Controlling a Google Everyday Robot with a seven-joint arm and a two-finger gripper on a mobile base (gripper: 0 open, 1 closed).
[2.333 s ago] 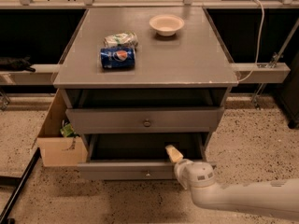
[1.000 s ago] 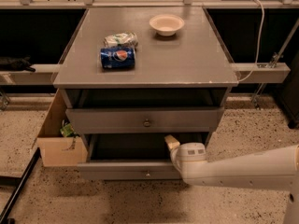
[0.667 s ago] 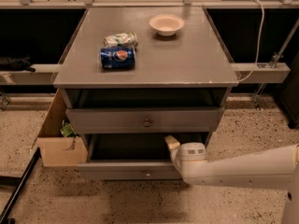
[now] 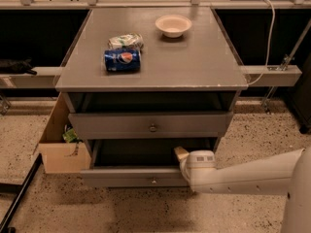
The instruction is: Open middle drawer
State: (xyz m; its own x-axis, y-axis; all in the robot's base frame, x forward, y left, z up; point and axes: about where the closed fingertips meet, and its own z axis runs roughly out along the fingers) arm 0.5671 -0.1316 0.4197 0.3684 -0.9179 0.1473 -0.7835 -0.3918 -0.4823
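Barely changed: gripper (image 4: 181,154) sits where it was, inside the right end of middle drawer (image 4: 131,177).
Grip: can't tell.
Drawer: already pulled out, but you're not done yet.

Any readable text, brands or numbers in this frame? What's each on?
No text reads cleanly.
Blue can: round red, white and blue emblem; lettering too blurred to read.
Crumpled packet: print too blurred to read.
Cardboard box: nothing legible.
Gripper, low at the front right of the cabinet: no readable markings.
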